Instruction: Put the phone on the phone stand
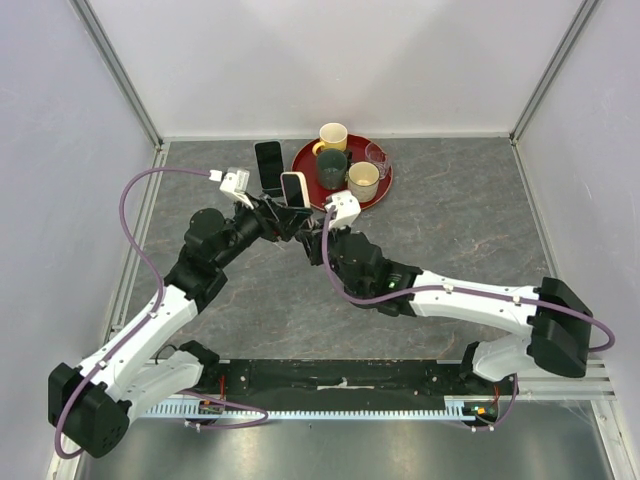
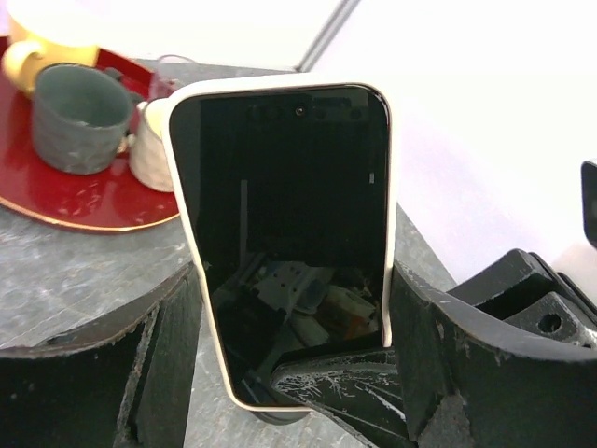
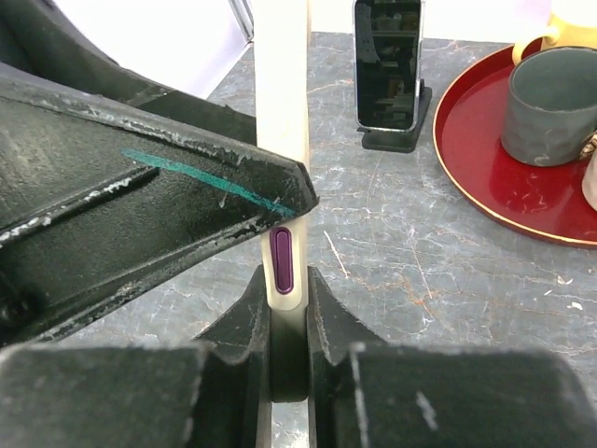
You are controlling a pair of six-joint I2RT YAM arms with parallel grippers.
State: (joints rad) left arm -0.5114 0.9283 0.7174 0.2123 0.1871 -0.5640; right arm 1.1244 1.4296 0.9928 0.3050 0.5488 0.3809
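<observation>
The phone point(image 1: 293, 188) stands upright near the tray point(image 3: 476, 159); the left pincer point(image 2: 294, 308) grips its edges and the right pincer point(image 3: 284, 301) is closed on its faces. Uneven pulls from the two grips could twist it loose and drop it.

Both arms reach forward and angle inward, so the grippers meet; the left arm point(image 1: 150, 320) rises from its base at lower left, elbow bent, wrist turned rightward; the right arm point(image 1: 480, 298) stretches low and leftward from its base at lower right; the left gripper point(image 2: 294, 317) clasps the phone point(image 2: 289, 187) across its width, a finger against each long edge; the right gripper point(image 3: 284, 289) pinches the same phone's thin edge low down, fingers pressed on front and back.
</observation>
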